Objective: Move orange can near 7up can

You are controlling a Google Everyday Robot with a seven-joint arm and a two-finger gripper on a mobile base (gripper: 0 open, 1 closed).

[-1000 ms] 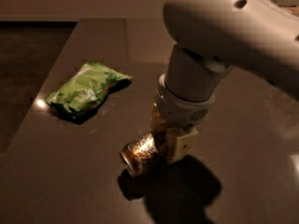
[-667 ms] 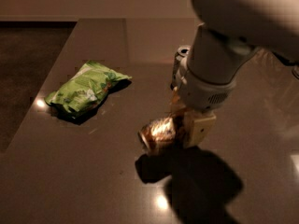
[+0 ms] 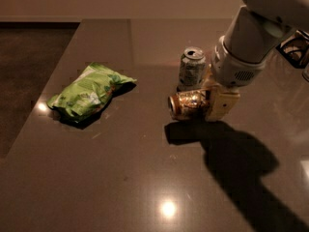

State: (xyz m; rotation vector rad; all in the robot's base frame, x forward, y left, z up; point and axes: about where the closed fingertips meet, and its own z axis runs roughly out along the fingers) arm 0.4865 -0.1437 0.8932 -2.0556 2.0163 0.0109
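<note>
1. The green chip bag [image 3: 89, 93] lies near the left edge of the table [image 3: 120, 178], well apart from both cans, so it is not in the way.
2. Between the bag and the cans, and across the whole front, the table is bare. That is the safest room for any correction.
3. The orange can [image 3: 187, 104] lies on its side with its rim facing left, just in front of the upright 7up can [image 3: 191, 67]. Its shadow falls below it, which suggests it hangs slightly off the surface. Whether the two cans touch cannot be told.
4. The gripper [image 3: 207, 103] is clamped on the orange can's right end. The can already looks close enough, so the step in hand is likely setting it down. Lower it straight, without drifting back into the 7up can, and release gently, since a can on its side may roll.
5. At the right, a dark framed object [image 3: 293, 50] sits near the arm, so withdrawing upward seems wiser than sideways.
</note>
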